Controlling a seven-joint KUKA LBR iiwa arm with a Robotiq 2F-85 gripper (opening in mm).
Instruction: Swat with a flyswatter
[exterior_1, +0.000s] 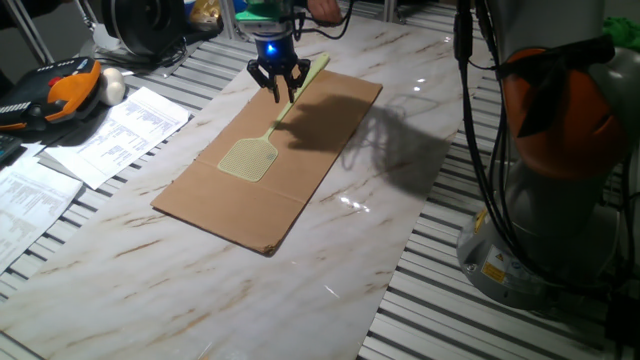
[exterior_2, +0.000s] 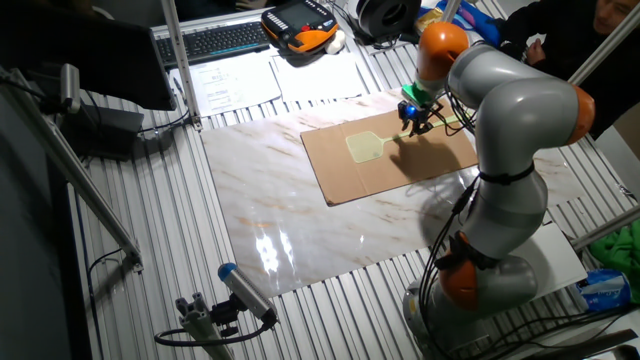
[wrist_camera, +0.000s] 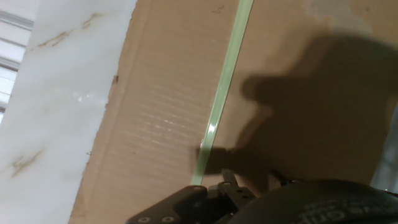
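While the flyswatter (exterior_1: 262, 140) lay flat on the cardboard (exterior_1: 330, 150), my tool (exterior_1: 279, 82) hovered spread apart over its handle; grasping and swatting remained.

- flyswatter (exterior_1: 252, 152): pale yellow-green, mesh-patterned head
- cardboard sheet (exterior_1: 300, 170): plain brown
- surface (exterior_1: 150, 270): white marble with tan veins
- hand (exterior_1: 279, 82): black, blue light above

Robot lab: slatted aluminium bench (exterior_1: 480, 300), teach pendant (exterior_2: 298, 22), keyboard (exterior_2: 215, 40).
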